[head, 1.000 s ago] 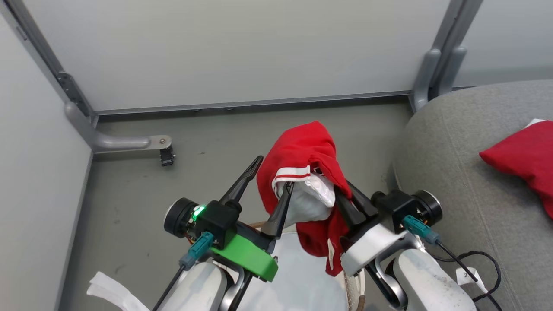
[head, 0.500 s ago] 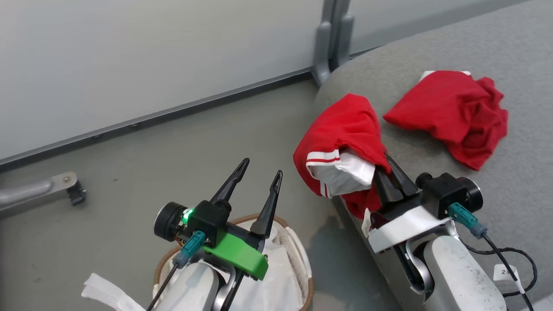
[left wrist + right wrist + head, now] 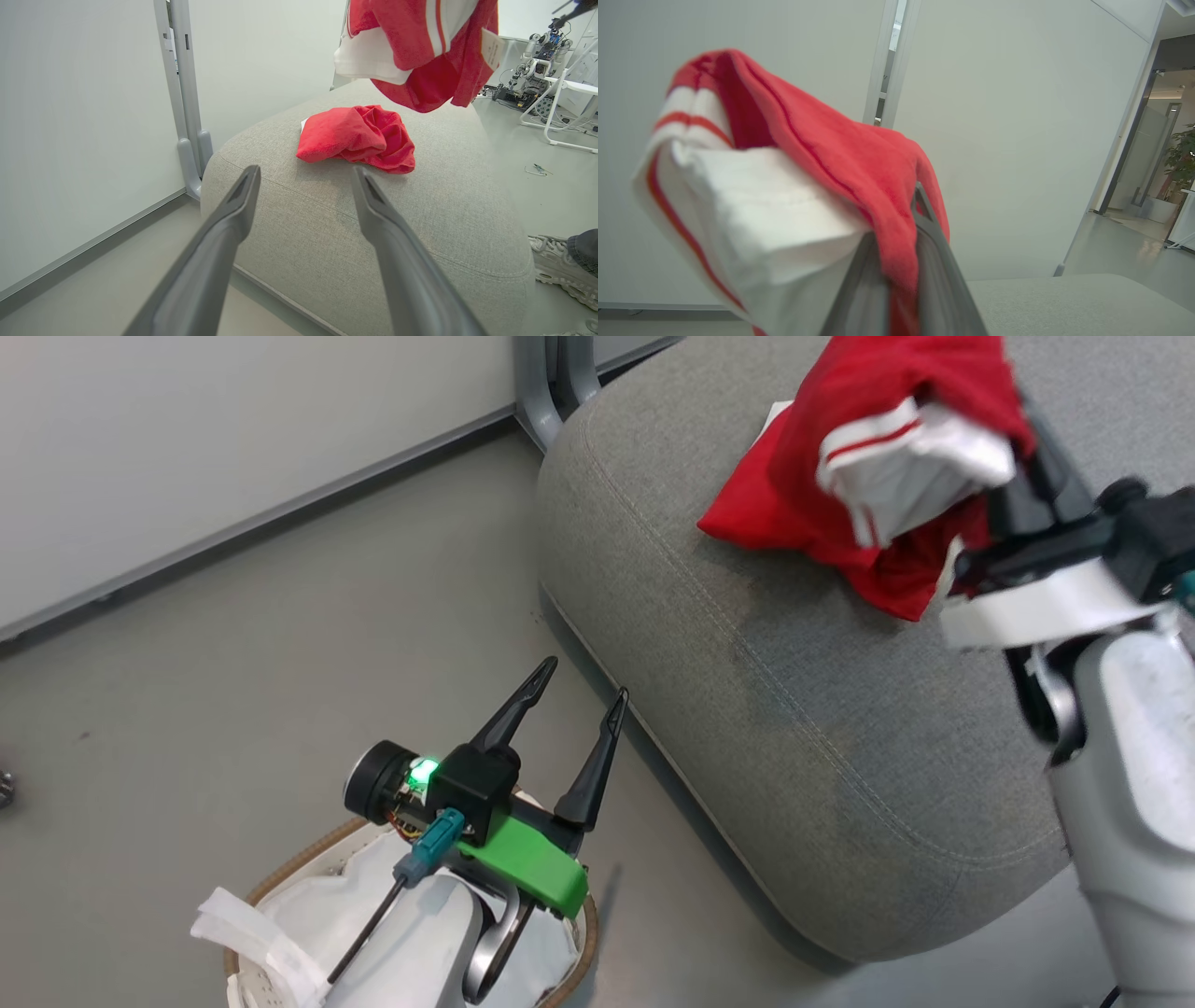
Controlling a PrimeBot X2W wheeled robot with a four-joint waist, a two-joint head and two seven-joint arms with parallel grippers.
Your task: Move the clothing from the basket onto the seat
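Now | right pincer (image 3: pixel 1022 439) pinching red garment (image 3: pixel 887 392) above seat (image 3: pixel 794 691) | left pincer (image 3: pixel 586 679) spread, apart

— Where has the right pincer (image 3: pixel 1027 448) gone?
— Off the basket (image 3: pixel 280 882). It carried its red garment (image 3: pixel 896 448) across to the seat (image 3: pixel 794 691) and is now above the other garment (image 3: pixel 359 140).
— And the left pincer (image 3: pixel 586 679)?
— It no longer touches the cloth. The head view has swung right.
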